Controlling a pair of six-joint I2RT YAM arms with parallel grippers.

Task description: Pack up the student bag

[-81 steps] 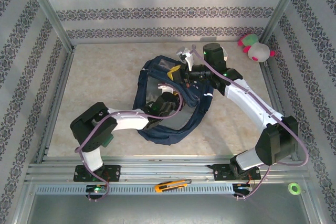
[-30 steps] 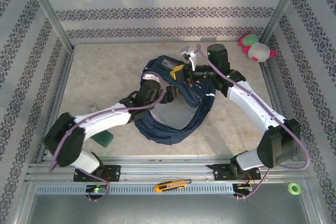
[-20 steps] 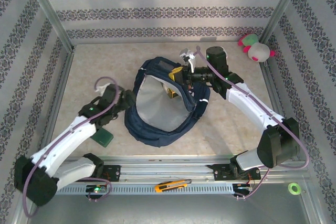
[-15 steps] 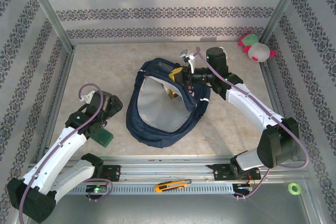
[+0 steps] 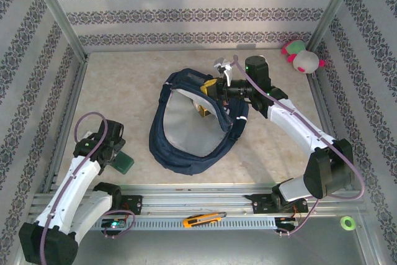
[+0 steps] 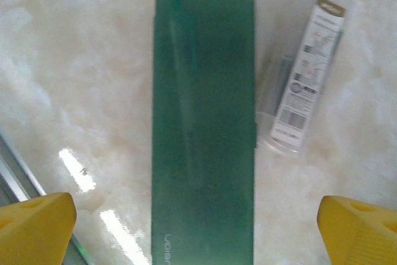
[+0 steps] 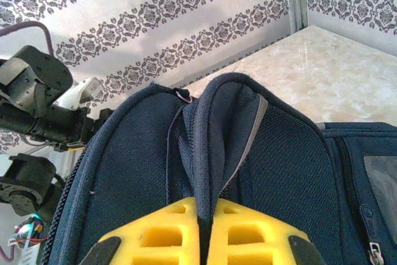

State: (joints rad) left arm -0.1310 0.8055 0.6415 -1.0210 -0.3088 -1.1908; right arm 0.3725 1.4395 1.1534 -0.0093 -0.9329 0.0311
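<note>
The student bag [image 5: 186,153] lies mid-table, navy, its mouth held wide so the pale grey lining [image 5: 186,121] shows. My right gripper [image 5: 215,89] is shut on the bag's far rim; in the right wrist view a fold of navy fabric [image 7: 214,134] is pinched between the yellow fingers of this gripper [image 7: 203,231]. My left gripper [image 5: 113,148] hangs at the near left, away from the bag, over a dark green case [image 5: 124,163]. In the left wrist view the green case [image 6: 203,128] lies lengthwise between the wide-open yellow fingertips [image 6: 34,228], untouched.
A small clear-packaged item [image 6: 307,85] lies right of the case. A plush toy [image 5: 302,57] sits in the back right corner. A utility knife [image 5: 203,220] and a green tape roll [image 5: 347,221] lie by the front rail. Something small and yellowish [image 5: 203,111] lies inside the bag.
My left arm has pulled out of the bag and swung to the near left, over the green case, its jaws opening wide. The right gripper still holds the rim; the bag's mouth has spread.
</note>
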